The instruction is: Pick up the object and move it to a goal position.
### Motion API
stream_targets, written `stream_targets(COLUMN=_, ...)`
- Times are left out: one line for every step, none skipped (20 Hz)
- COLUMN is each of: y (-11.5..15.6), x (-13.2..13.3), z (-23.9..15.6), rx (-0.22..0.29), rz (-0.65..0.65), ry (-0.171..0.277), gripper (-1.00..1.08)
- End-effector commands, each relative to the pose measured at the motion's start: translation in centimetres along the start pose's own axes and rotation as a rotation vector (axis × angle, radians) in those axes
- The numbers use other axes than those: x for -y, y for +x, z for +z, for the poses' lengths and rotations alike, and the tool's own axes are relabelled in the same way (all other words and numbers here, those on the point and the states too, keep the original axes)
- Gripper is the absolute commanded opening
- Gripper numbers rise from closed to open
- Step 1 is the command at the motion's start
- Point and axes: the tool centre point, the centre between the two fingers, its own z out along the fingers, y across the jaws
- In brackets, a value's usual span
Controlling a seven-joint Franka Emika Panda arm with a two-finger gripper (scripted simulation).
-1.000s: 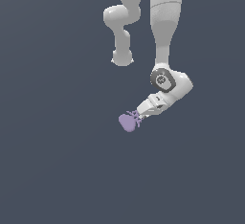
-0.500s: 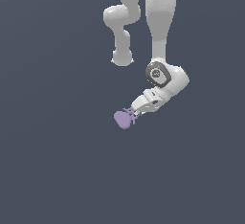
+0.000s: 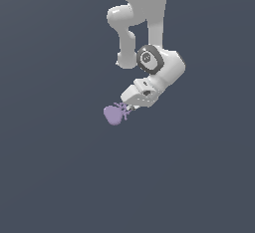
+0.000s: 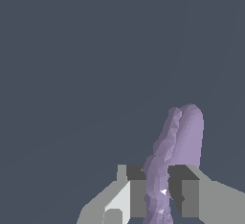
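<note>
The object (image 3: pixel 113 114) is a small pale-purple strawberry-like blob with a spiky leafy tuft. It hangs at the tip of my gripper (image 3: pixel 127 110), its rounded body sticking out toward the exterior view's left. In the wrist view the object (image 4: pixel 184 134) stretches away from between my two dark fingers (image 4: pixel 137 189). My gripper (image 4: pixel 157 192) is shut on its tufted end. The white arm (image 3: pixel 154 72) bends down from above.
A plain dark grey-blue surface fills both views, with no other objects, containers or edges visible.
The arm and the held object have shifted slightly toward the exterior view's left and a little upward. The grip on the object is unchanged.
</note>
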Motion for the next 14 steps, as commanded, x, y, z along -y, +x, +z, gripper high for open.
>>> stream_targets(y=-1.4, x=-2.8, z=-0.5, rx=0.001, rz=0.001, ry=0.0, gripper=-1.0)
stream_targets(y=-2.0, x=-4.0, z=-0.6, rx=0.001, rz=0.001, ry=0.0, gripper=-1.0)
stream_targets(y=-2.6, x=-5.1, z=-0.8, rx=0.002, rz=0.001, ry=0.0, gripper=-1.0)
stream_targets(y=-3.1, x=-6.3, z=-1.0, rx=0.002, rz=0.001, ry=0.0, gripper=-1.0)
stream_targets(y=-3.7, x=-7.4, z=-1.2, rx=0.002, rz=0.002, ry=0.0, gripper=-1.0)
stream_targets(y=-4.2, x=-8.5, z=-1.4, rx=0.002, rz=0.002, ry=0.0, gripper=-1.0)
stream_targets(y=-4.7, x=-9.5, z=-1.6, rx=0.003, rz=0.002, ry=-0.001, gripper=-1.0)
stream_targets(y=-5.2, x=-10.5, z=-1.8, rx=0.003, rz=0.002, ry=-0.001, gripper=-1.0)
stream_targets(y=-5.6, x=-11.5, z=-1.9, rx=0.004, rz=0.002, ry=-0.001, gripper=-1.0)
stream_targets(y=-6.1, x=-12.4, z=-2.1, rx=0.004, rz=0.002, ry=-0.001, gripper=-1.0)
stream_targets(y=-6.5, x=-13.3, z=-2.2, rx=0.004, rz=0.002, ry=-0.001, gripper=-1.0)
stream_targets(y=-6.9, x=-14.2, z=-2.4, rx=0.004, rz=0.003, ry=-0.002, gripper=-1.0)
stream_targets(y=-7.2, x=-15.0, z=-2.5, rx=0.004, rz=0.003, ry=-0.002, gripper=-1.0)
stream_targets(y=-7.6, x=-15.7, z=-2.6, rx=0.005, rz=0.003, ry=-0.002, gripper=-1.0)
